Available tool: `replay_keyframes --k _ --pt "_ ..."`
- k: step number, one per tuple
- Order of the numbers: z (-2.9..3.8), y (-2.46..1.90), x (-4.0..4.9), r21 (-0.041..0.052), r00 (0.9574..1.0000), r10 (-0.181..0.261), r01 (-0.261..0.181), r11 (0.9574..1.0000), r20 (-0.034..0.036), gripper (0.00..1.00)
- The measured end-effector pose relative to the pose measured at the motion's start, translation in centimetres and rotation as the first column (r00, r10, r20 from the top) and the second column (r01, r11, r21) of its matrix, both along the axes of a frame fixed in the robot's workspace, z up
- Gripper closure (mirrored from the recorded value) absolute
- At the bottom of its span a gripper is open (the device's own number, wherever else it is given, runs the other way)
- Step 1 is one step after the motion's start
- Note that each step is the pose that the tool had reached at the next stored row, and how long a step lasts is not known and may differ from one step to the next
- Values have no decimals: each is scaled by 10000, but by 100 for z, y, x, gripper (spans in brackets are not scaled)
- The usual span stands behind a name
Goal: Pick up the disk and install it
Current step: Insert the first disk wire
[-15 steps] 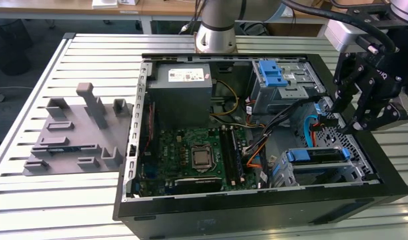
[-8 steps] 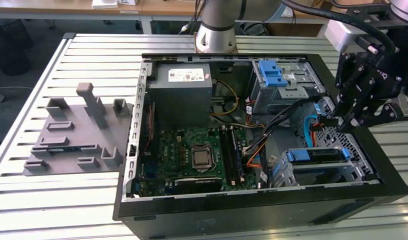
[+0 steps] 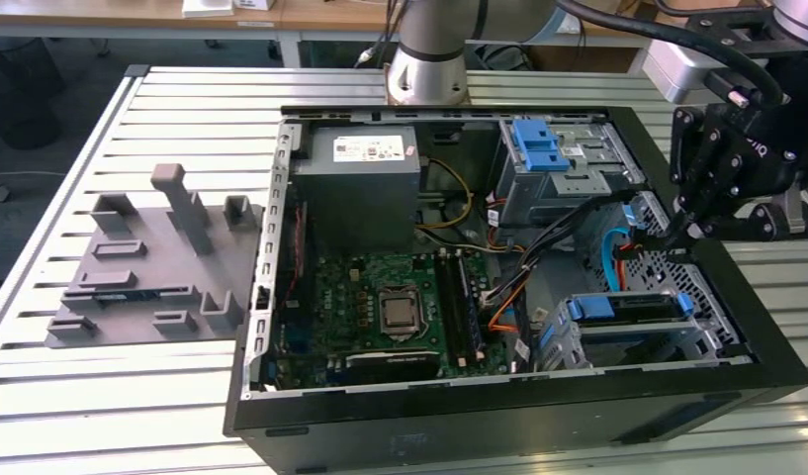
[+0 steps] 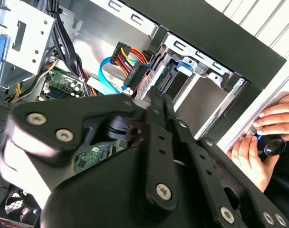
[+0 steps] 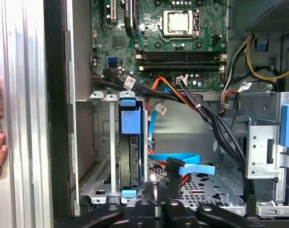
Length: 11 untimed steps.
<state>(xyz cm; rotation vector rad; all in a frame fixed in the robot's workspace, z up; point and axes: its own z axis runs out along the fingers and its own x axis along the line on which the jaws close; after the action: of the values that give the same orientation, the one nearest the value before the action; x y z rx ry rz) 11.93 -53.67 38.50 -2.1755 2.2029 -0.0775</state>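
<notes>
The disk (image 3: pixel 621 309) sat inside the drive cage (image 3: pixel 700 346) of the open computer case (image 3: pixel 509 416), at about 4 o'clock from the motherboard (image 3: pixel 364 297) in the exterior view. The jaws hung above the disk, toward 1 o'clock, nearly closed. A person's hand (image 4: pixel 275 116) rested outside the case wall.

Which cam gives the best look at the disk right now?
First wrist view: the disk stands edge-on in the drive cage, with a blue rail visible at each end. The exterior view shows the disk smaller, from above, in the same cage. The second wrist view catches its blue rail end; the rest is hidden.
</notes>
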Motion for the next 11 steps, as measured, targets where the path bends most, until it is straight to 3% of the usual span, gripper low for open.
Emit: replay_keyframes --k 1,2,11 --pt "0 0 0 0 10000 0 0 10000 3 83" --pt "0 0 0 0 10000 0 0 10000 6 89" --pt "0 0 -1 0 10000 0 0 10000 45 89"
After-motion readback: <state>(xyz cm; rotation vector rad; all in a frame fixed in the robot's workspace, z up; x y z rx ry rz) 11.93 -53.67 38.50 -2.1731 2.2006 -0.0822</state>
